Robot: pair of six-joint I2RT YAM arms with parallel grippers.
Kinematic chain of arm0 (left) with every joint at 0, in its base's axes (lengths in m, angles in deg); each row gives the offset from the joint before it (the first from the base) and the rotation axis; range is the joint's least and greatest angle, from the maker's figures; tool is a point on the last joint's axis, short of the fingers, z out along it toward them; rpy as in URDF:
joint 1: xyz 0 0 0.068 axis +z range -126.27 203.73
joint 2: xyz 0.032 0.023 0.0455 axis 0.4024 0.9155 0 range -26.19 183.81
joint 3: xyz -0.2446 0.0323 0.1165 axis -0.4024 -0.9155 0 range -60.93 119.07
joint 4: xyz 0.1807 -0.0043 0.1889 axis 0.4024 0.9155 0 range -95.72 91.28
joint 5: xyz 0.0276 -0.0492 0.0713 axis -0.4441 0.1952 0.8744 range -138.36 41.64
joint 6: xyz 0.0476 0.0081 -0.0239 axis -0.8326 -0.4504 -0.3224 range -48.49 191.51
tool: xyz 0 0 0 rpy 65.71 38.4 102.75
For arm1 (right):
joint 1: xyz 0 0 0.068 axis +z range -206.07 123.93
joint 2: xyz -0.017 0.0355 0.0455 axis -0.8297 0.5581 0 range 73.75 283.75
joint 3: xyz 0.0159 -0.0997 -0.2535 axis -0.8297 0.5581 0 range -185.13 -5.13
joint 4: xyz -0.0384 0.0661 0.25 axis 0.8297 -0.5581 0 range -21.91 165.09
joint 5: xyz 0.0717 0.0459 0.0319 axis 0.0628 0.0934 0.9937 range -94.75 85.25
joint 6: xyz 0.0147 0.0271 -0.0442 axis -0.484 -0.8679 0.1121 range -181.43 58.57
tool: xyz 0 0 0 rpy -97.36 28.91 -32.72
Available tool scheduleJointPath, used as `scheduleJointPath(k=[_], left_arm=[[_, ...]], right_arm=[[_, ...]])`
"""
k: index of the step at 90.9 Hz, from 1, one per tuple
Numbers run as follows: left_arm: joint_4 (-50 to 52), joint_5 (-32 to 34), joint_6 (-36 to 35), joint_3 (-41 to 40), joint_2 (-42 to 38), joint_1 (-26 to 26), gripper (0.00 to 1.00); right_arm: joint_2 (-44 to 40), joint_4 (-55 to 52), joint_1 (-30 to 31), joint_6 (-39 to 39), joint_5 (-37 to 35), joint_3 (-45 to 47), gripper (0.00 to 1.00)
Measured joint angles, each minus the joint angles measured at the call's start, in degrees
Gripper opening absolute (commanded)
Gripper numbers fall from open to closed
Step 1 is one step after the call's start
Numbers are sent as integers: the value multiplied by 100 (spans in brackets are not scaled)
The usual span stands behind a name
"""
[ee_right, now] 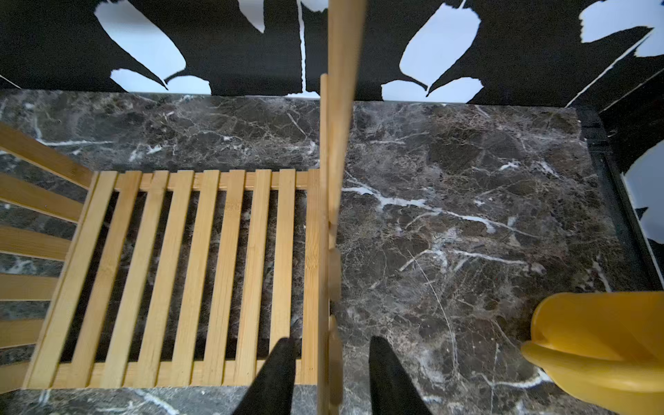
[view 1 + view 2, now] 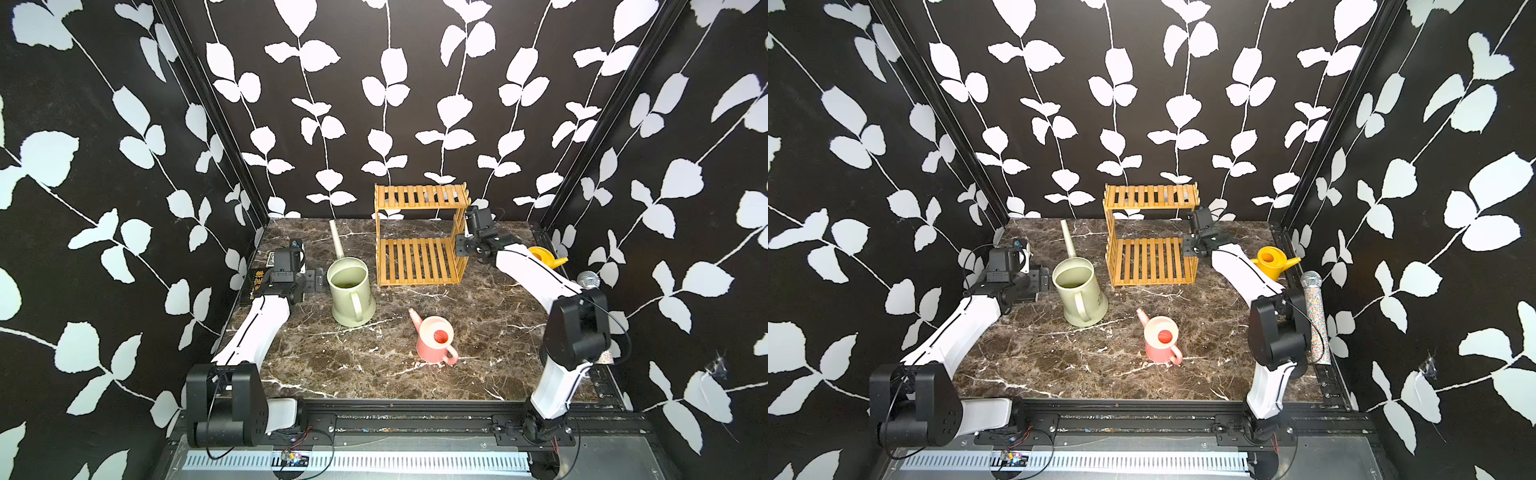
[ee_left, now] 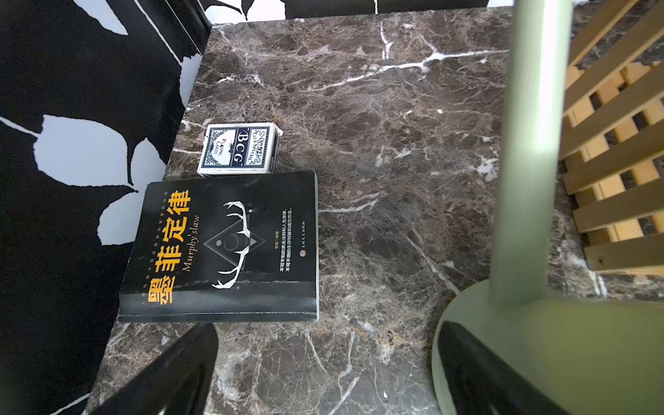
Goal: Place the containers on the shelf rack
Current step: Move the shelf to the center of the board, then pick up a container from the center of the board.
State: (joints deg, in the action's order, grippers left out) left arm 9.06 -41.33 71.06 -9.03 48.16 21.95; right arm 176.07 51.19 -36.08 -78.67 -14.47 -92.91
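The bamboo shelf rack (image 2: pixel 419 195) (image 2: pixel 1150 195) stands upright at the back middle, both tiers bare. My right gripper (image 1: pixel 332 341) (image 2: pixel 464 247) straddles the rack's right side panel (image 1: pixel 336 143), open, with a gap on each side of the slat. A large sage-green can (image 2: pixel 351 297) (image 2: pixel 1079 297) stands left of the rack, its long spout (image 3: pixel 531 143) pointing back. My left gripper (image 3: pixel 328 327) (image 2: pixel 311 280) is open beside it, one finger (image 3: pixel 467 363) close against the can's wall. The pink can (image 2: pixel 434 338) stands front centre. A yellow can (image 2: pixel 1273 262) (image 1: pixel 603 341) sits right of the rack.
A glittery microphone (image 2: pixel 1314 316) lies along the right edge behind my right arm. At the left edge a black book (image 3: pixel 222 248) and a pack of playing cards (image 3: pixel 239 149) lie against the wall. Patterned walls close in three sides of the marble table (image 2: pixel 332 365).
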Motion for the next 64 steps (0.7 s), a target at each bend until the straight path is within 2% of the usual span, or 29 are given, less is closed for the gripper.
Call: scheduleJointPath(k=[15,24,32,39,50,53,64], left_arm=[[-4,-105,-197,-35,-33,0,99],[0,-149,-319,-35,-33,0,98],[11,-190,-404,-35,-35,0,98],[39,-243,-461,-35,-39,0,99],[168,-448,-577,-31,-63,0,98],[208,-503,-614,-31,-68,0,98],[326,-750,-708,-28,-96,0,99]], right_arm=[[-831,-278,107,-479,-15,201,42],[-1290,-367,382,-798,-9,378,44],[-1508,-466,826,-1049,9,433,48],[-1589,-514,1320,-1209,33,439,58],[-1613,-629,2129,-1379,35,409,66],[-1611,-682,2319,-1425,39,374,72],[-1519,-798,3042,-1473,22,79,74]])
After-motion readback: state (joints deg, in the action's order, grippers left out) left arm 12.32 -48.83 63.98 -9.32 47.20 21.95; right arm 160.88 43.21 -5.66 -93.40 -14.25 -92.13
